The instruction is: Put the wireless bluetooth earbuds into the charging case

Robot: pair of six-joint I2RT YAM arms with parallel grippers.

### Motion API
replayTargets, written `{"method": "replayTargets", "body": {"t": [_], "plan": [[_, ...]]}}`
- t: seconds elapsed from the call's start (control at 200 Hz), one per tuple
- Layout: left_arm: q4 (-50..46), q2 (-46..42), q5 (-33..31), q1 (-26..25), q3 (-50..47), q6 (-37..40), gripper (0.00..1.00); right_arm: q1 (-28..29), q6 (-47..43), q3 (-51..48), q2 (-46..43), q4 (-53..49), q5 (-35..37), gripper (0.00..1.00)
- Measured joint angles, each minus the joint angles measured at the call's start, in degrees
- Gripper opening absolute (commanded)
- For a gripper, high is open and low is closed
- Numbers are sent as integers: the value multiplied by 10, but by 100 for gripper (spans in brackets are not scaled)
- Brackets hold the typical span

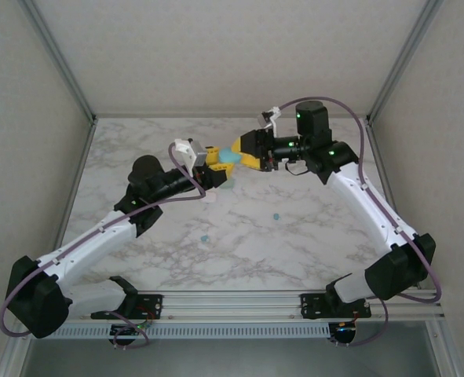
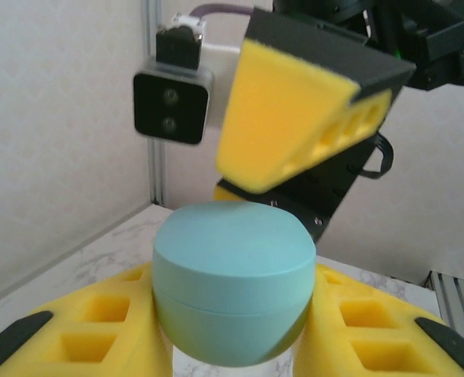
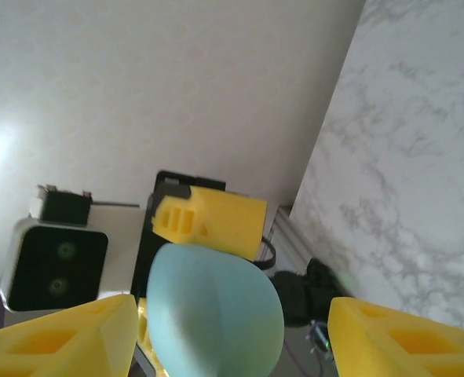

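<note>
The left pincer (image 2: 233, 334) was clamped on the charging case (image 2: 232, 275), with its yellow foam pads (image 2: 67, 310) pressing the lower half from either side. The case, a rounded teal shell, was held off the table (image 1: 326, 236) above its far middle. Its lid was shut, and the seam between the halves showed as a thin line.

The right pincer (image 3: 232, 314) faced the case from the right with its jaws wide. In its own wrist view one finger lay just beside the shell and the other stood apart with a clear gap, so it gripped nothing. In the left wrist view, a right finger (image 2: 286, 118) hung above the lid.

One teal earbud (image 1: 276, 216) lay on the marble nearer the bases, well apart from the case. Another earbud (image 1: 204, 238) lay nearer again and to the left.

The step in hand looked to be passing the shut case from the left pincer to the right. The next move would call for the right fingers to close on the case and the left to let go. The smooth round shell could twist or slip during that handover. No earbud could go in until the lid was up.
</note>
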Motion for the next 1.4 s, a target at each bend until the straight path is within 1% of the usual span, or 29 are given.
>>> {"method": "replayTargets", "body": {"t": [0.05, 0.14, 0.225, 0.385, 0.445, 0.496, 0.556, 0.656, 0.796, 0.936, 1.036, 1.191, 1.397], "plan": [[0, 0, 0, 0, 0, 2, 22, 4, 1, 0, 5, -5, -8, 64], [-2, 0, 0, 0, 0, 2, 22, 4, 10, 0, 10, -1, -22, 59], [-2, 0, 0, 0, 0, 2, 22, 4, 27, -2, 11, 19, -34, 49], [-3, 0, 0, 0, 0, 9, 25, 4, 44, -5, 11, 33, -44, 38], [-5, 0, 0, 0, 0, 13, 26, 3, 46, -5, 11, 33, -44, 31], [-8, 0, 0, 0, 0, 15, 27, 2, 47, -7, 11, 34, -43, 28], [-17, 0, 0, 0, 2, 17, 28, 2, 49, -9, 11, 35, -42, 21], [-30, 2, 0, 0, 7, 19, 30, 1, 60, -20, 10, 53, -40, 19], [-45, 8, 0, 2, 12, 19, 38, -1, 86, -46, 4, 92, -33, 18], [-48, 13, 0, 3, 19, 19, 40, -1, 106, -64, -5, 127, -23, 18], [-48, 15, 1, 3, 21, 17, 45, -1, 118, -75, -10, 147, -19, 18], [-50, 22, 0, 4, 23, 12, 46, -1, 130, -85, -10, 166, -13, 18], [-50, 22, 0, 5, 24, 10, 44, -1, 138, -90, -11, 181, -13, 17]]}}
